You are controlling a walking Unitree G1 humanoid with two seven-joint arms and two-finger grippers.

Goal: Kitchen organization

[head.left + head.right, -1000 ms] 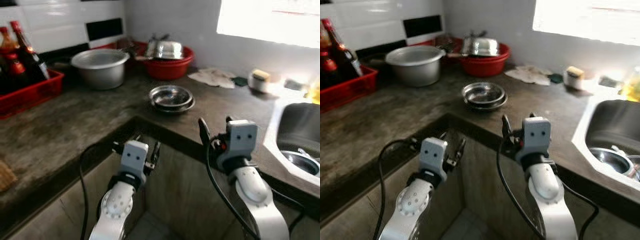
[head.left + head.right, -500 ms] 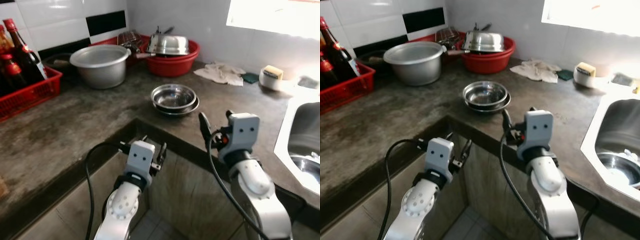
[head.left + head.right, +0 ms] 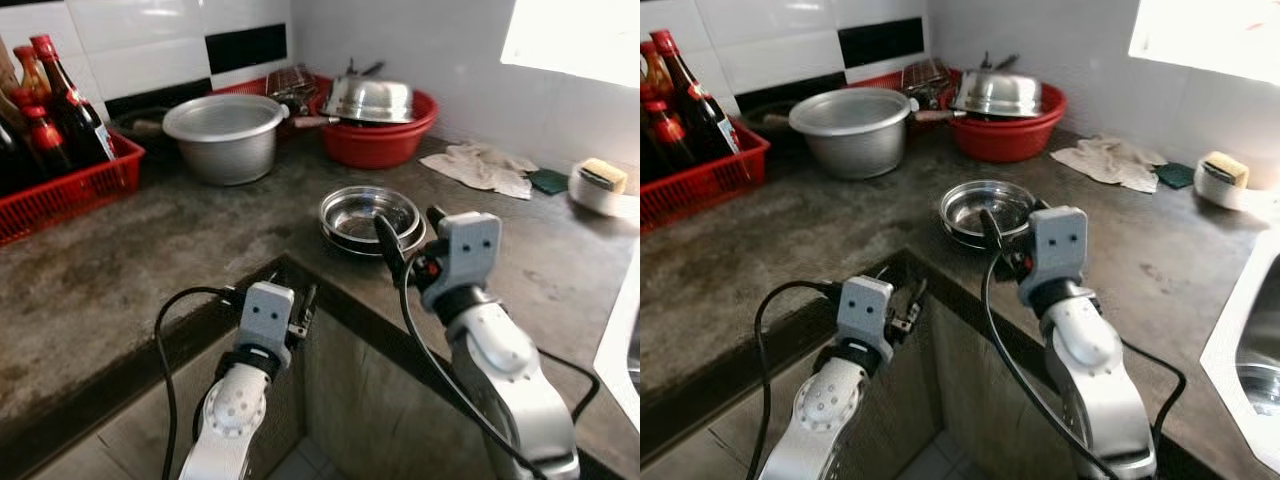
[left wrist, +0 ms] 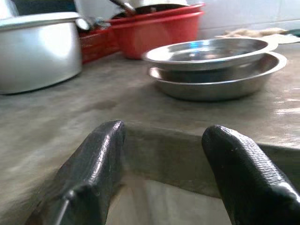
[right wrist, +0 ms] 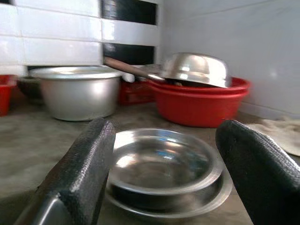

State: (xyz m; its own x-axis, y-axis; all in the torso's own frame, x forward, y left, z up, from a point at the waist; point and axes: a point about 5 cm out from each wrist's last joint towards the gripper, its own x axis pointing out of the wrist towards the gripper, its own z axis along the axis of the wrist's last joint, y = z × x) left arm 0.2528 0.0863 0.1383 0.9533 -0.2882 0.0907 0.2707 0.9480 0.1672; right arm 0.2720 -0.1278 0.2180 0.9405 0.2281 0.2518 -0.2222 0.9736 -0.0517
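Two stacked steel bowls [image 3: 368, 213] sit on the grey concrete counter [image 3: 150, 260], near its inner corner. My right gripper [image 3: 412, 236] hovers just in front of them, higher than their rims. It is open, and in the right wrist view the bowls [image 5: 165, 161] lie framed between its black fingers [image 5: 82, 178], untouched. My left gripper [image 3: 274, 286] is lower, at the counter's front edge, open and holding nothing. In the left wrist view its fingers [image 4: 93, 168] point over the edge towards the bowls [image 4: 211, 65].
An aluminium pot [image 3: 223, 135] and a red basin [image 3: 385, 142] holding an upturned steel bowl [image 3: 368, 98] stand at the back. A red crate [image 3: 62, 188] of bottles is far left. A cloth [image 3: 485, 166] and a sponge dish [image 3: 597, 186] lie to the right.
The camera has swung left, so the sink has slid partly out of view. My right gripper has reached forward to the stacked bowls. The left gripper stays at the counter edge.
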